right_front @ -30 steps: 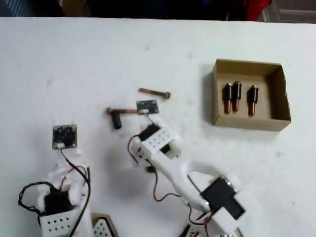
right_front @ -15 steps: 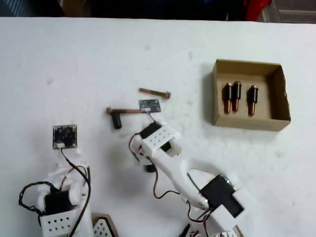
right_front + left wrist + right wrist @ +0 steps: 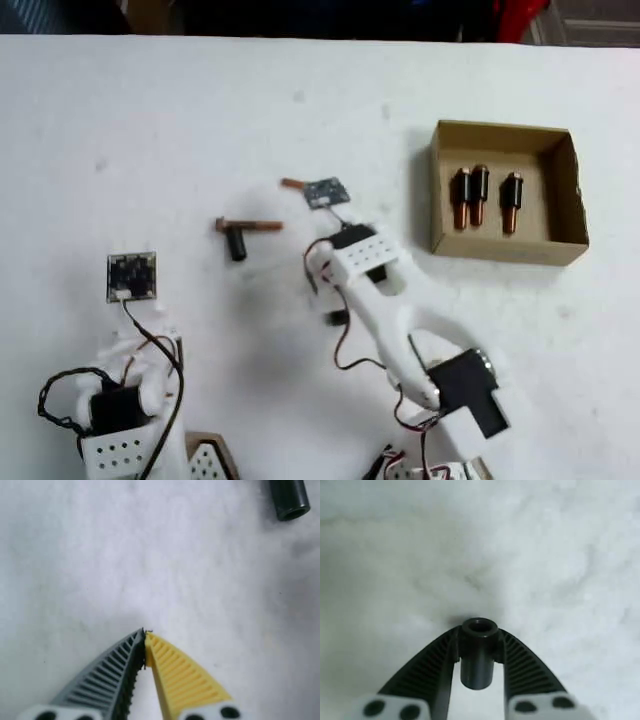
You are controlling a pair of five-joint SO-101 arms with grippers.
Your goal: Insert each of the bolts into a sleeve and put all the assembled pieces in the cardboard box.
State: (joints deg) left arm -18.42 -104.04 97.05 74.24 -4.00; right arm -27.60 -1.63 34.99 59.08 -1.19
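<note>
**Two white printed arms, wired in red and black**

We see the left arm (image 3: 120,425) as a white plastic shell with a plate of small holes, a black motor block, and looping black and red cables that run to a square black circuit board (image 3: 131,275). The right arm (image 3: 385,325) has the same white shell, perforated plate, black motor housings and thin red wires, plus a small dark circuit board (image 3: 325,192). The left gripper (image 3: 145,635) has one grey and one yellow ribbed finger. The right gripper (image 3: 478,631) has two black ribbed fingers. All sit on white bases with dark screw holes.
</note>
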